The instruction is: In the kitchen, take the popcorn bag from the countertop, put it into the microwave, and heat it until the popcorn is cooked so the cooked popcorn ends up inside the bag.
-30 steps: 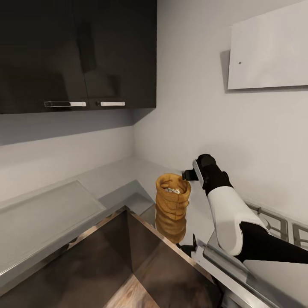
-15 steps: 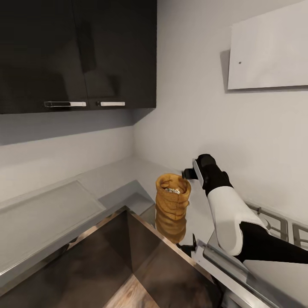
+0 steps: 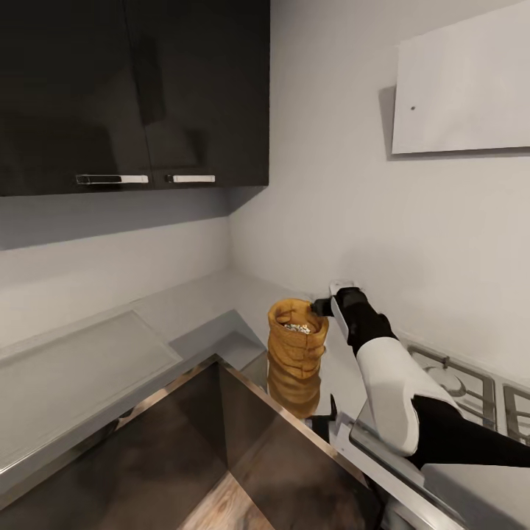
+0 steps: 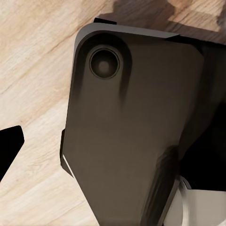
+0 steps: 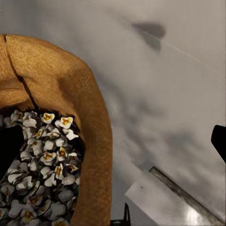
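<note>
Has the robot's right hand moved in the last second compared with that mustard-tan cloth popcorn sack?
Yes. In the head view the right hand has edged left to the rolled rim of the mustard-tan cloth popcorn sack, which stands where it was.

Mustard-tan popcorn bag (image 3: 296, 344) with wrinkled folds; white popcorn (image 5: 42, 174) with small yellow-orange centres. Grey brushed-steel table (image 3: 195, 313). Glossy black cabinets (image 3: 132, 92), pale grey walls, white hood (image 3: 462, 85). White and black right arm (image 3: 390, 375). Pale wood floor (image 4: 33, 84).
</note>
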